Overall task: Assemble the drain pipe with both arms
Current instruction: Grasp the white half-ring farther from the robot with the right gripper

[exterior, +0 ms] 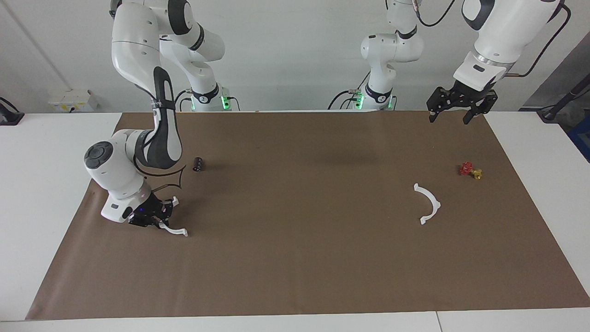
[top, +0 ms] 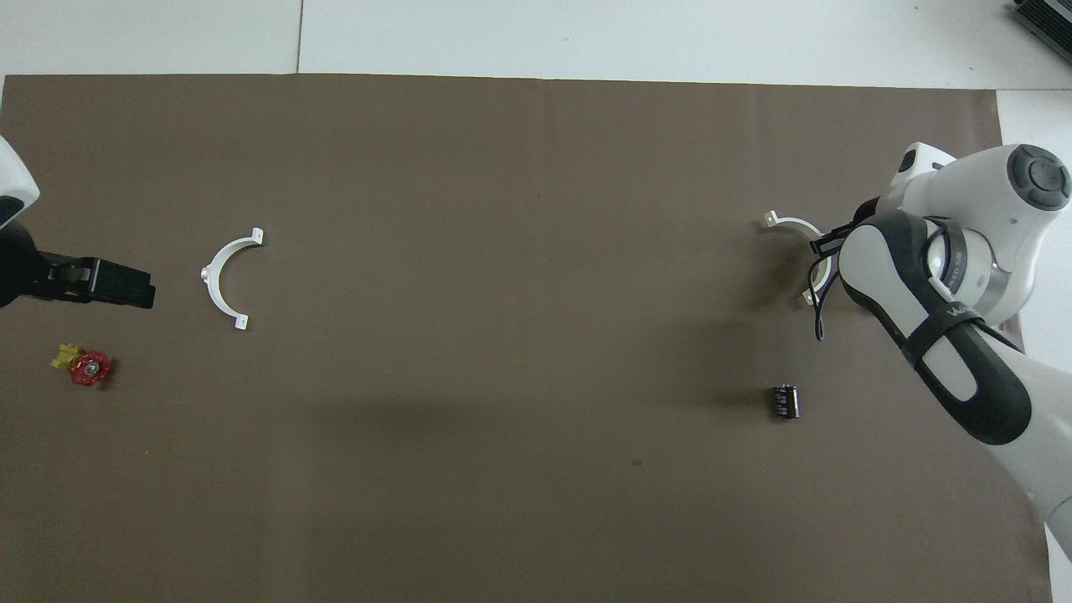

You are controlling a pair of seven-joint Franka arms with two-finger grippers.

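Note:
The drain pipe lies as two separate white half-ring arcs on the brown mat. One arc (exterior: 177, 231) (top: 791, 223) is at the right arm's end, and my right gripper (exterior: 156, 217) is low at the mat and shut on it. The arm hides the grip in the overhead view. The other arc (exterior: 429, 204) (top: 221, 280) lies flat at the left arm's end, untouched. My left gripper (exterior: 449, 119) (top: 126, 285) hangs open high above the mat at that end, holding nothing.
A small red-and-yellow valve piece (exterior: 470, 170) (top: 84, 367) lies nearer to the robots than the free arc. A small black cylinder (exterior: 197, 163) (top: 785, 400) lies nearer to the robots than the held arc. The brown mat (exterior: 299, 230) covers most of the white table.

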